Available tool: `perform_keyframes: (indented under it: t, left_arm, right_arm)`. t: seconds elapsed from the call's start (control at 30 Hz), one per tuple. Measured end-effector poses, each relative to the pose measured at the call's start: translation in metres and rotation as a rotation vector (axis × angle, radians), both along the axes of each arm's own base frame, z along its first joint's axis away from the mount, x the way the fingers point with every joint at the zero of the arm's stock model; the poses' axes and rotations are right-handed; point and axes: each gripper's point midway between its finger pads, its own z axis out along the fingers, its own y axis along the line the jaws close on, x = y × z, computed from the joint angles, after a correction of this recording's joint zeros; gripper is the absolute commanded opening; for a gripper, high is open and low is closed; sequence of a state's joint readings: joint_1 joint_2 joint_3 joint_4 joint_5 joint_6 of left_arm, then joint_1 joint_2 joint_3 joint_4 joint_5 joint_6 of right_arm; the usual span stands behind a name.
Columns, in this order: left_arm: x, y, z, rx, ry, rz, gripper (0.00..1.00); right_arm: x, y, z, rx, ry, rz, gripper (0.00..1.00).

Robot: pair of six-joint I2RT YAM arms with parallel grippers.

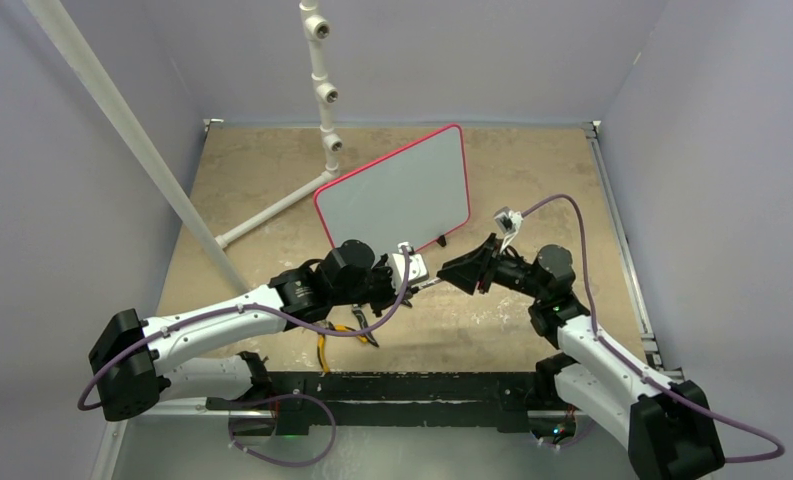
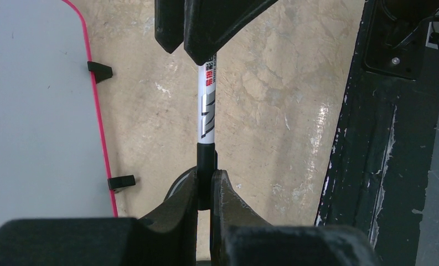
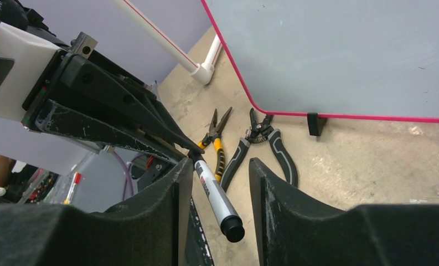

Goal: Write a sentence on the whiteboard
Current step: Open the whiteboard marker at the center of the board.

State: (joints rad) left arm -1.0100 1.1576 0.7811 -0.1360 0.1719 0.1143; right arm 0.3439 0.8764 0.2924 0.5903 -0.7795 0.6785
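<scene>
My left gripper (image 2: 206,183) is clamped on one black end of the marker (image 2: 207,111), which the left wrist view shows plainly. From the right wrist I see my right gripper (image 3: 221,166) with its jaws apart. The marker's other end sits between them, close to one finger. That view also shows two pliers (image 3: 217,138) lying clear, where the top view half hides them under my left arm. From above, the whiteboard (image 1: 397,190) stands mid-table, just beyond both grippers.
</scene>
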Motion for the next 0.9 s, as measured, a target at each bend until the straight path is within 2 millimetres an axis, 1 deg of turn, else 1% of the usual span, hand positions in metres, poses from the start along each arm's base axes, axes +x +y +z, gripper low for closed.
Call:
perform_keyframes:
  t: [0.07, 0.2, 0.3, 0.37, 0.47, 0.5, 0.53, 0.6, 0.63, 0.67, 0.7, 0.77, 0.9]
  left_arm:
    - [0.0, 0.0, 0.0, 0.0, 0.001, -0.001, 0.0]
    - [0.0, 0.0, 0.0, 0.0, 0.001, -0.001, 0.0]
    - [-0.001, 0.0, 0.0, -0.001, 0.002, -0.003, 0.0]
    - [-0.001, 0.0, 0.0, -0.001, 0.003, -0.004, 0.0]
    - [-0.001, 0.0, -0.001, 0.002, 0.005, -0.006, 0.0]
    - [-0.001, 0.0, -0.002, 0.005, 0.007, -0.006, 0.01]
    - [-0.001, 0.0, -0.003, 0.009, 0.01, -0.006, 0.09]
    - [-0.001, 0.0, -0.003, 0.008, 0.011, -0.006, 0.32]
    - [-0.001, 0.0, -0.003, 0.006, 0.011, -0.005, 0.4]
    - [-0.001, 0.0, -0.003, 0.004, 0.011, -0.003, 0.46]
    - [-0.001, 0.0, -0.002, 0.001, 0.014, 0.0, 0.5]
    - [-0.001, -0.001, -0.001, -0.006, 0.022, 0.004, 0.54]
    - [-0.002, -0.003, -0.001, -0.015, 0.029, -0.001, 0.56]
  right_arm:
    - [0.0, 0.001, 0.0, -0.004, -0.004, 0.008, 0.4]
    - [-0.003, 0.003, -0.006, -0.02, 0.01, 0.044, 0.38]
    - [-0.004, 0.004, -0.009, -0.031, 0.016, 0.063, 0.32]
    - [-0.006, 0.005, -0.01, -0.035, 0.017, 0.076, 0.25]
    - [-0.009, 0.006, -0.009, -0.03, 0.02, 0.096, 0.05]
    - [-0.011, 0.007, -0.007, -0.026, 0.016, 0.107, 0.0]
    - [-0.013, 0.008, -0.005, -0.019, 0.011, 0.123, 0.0]
    - [-0.015, 0.008, -0.003, -0.014, 0.006, 0.132, 0.0]
    - [-0.015, 0.008, -0.002, -0.012, 0.004, 0.134, 0.0]
    - [-0.015, 0.008, -0.002, -0.012, 0.003, 0.134, 0.0]
    - [-0.015, 0.008, -0.002, -0.012, 0.003, 0.133, 0.0]
    - [-0.014, 0.008, -0.002, -0.012, 0.003, 0.132, 0.0]
    - [-0.015, 0.008, -0.002, -0.013, 0.002, 0.133, 0.0]
